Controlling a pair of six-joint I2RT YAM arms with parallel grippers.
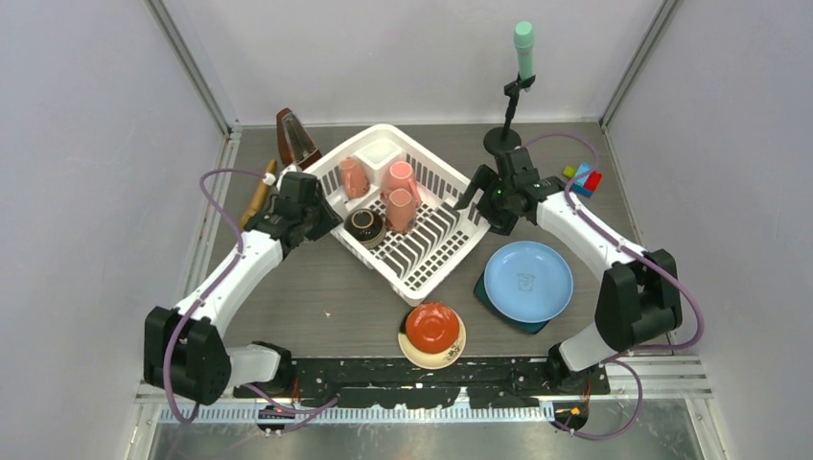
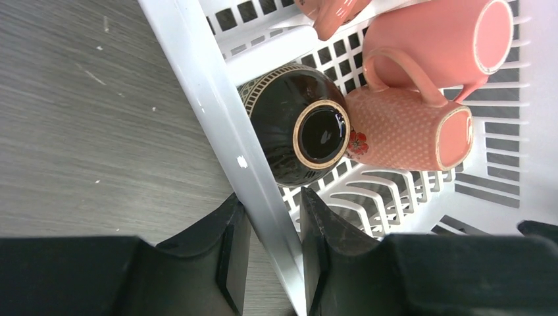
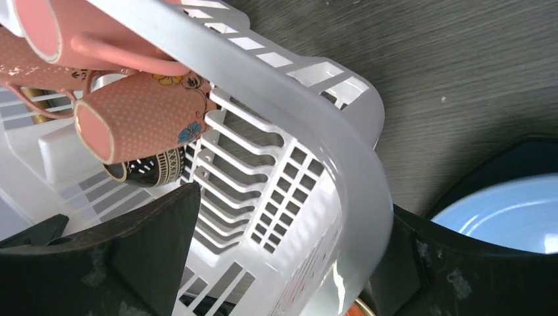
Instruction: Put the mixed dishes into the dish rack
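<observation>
Dish rack (image 1: pixel 451 264) sits mid-table, nearer the far edge, turned diagonally. Left gripper (image 2: pixel 271 205): jaws narrow, 1 finger on each side of the rack's left rim, pressed against it. Right gripper (image 3: pixel 293 210): jaws wide, straddling the right rim; not clamping it. Inside the rack: 3 pink mugs (image 1: pixel 398 196) and a brown bowl (image 1: pixel 364 228), upside down. Light blue plate (image 1: pixel 527 280) lies near the right edge.
</observation>
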